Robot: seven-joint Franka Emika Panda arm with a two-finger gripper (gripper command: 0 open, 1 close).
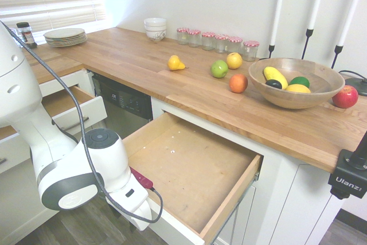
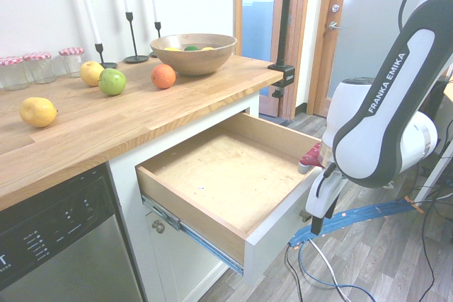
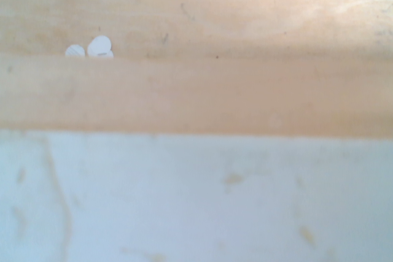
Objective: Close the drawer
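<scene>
The drawer (image 1: 189,167) under the wooden counter stands pulled far out, its light wooden bottom (image 2: 226,171) bare. Its white front panel (image 2: 277,235) faces the room. My gripper (image 2: 316,221) hangs at the outer side of that panel, near its middle, with the white hand just above the panel's top edge; in the first exterior view the gripper (image 1: 142,213) sits low at the drawer's front left corner. The wrist view looks straight down on the panel's white top (image 3: 196,200) and the wooden inside (image 3: 196,90). The handle is hidden.
A smaller drawer (image 1: 71,104) to the left also stands open. A dishwasher (image 1: 123,104) sits between the two. On the counter (image 1: 143,61) are loose fruit, a wooden fruit bowl (image 1: 295,84), jars, candlesticks, plates and stacked bowls.
</scene>
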